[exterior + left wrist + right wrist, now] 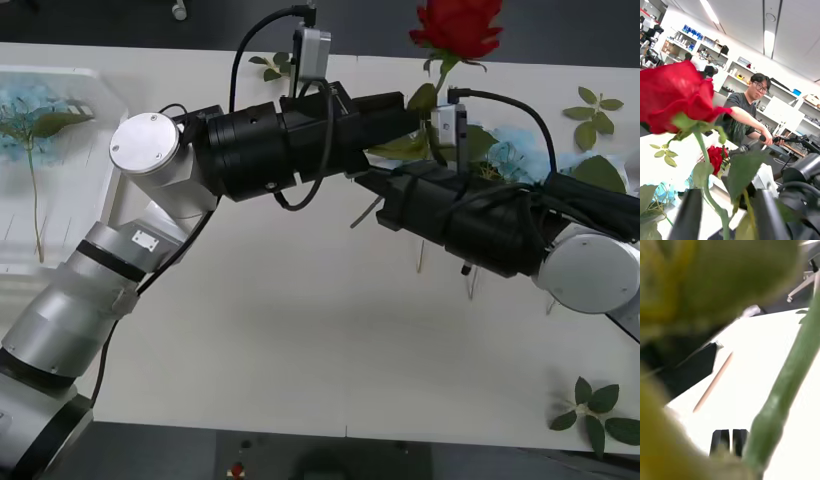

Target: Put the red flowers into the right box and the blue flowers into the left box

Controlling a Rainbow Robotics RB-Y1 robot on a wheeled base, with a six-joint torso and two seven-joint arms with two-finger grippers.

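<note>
A red flower (pixel 460 25) stands upright in the air above the table's far edge. Its stem (pixel 715 202) runs down between the black fingers of my left gripper (pixel 412 105), which is open around it. My right gripper (pixel 382 205) reaches in from the right beneath the left one. Its fingers (pixel 720 442) are shut, and the stem (pixel 790 390) passes close by its camera. A second red flower (pixel 715 157) lies farther off. Blue flowers (pixel 515 150) lie behind my right arm. One more blue flower (pixel 25 105) lies in the left box (pixel 95 190). The right box is out of view.
Loose green leaf sprigs lie at the far right (pixel 595 110), the near right corner (pixel 600 410) and the far edge (pixel 275 65). Thin pale stems (pixel 465 285) stick out from under my right arm. The two arms cross over the table's middle.
</note>
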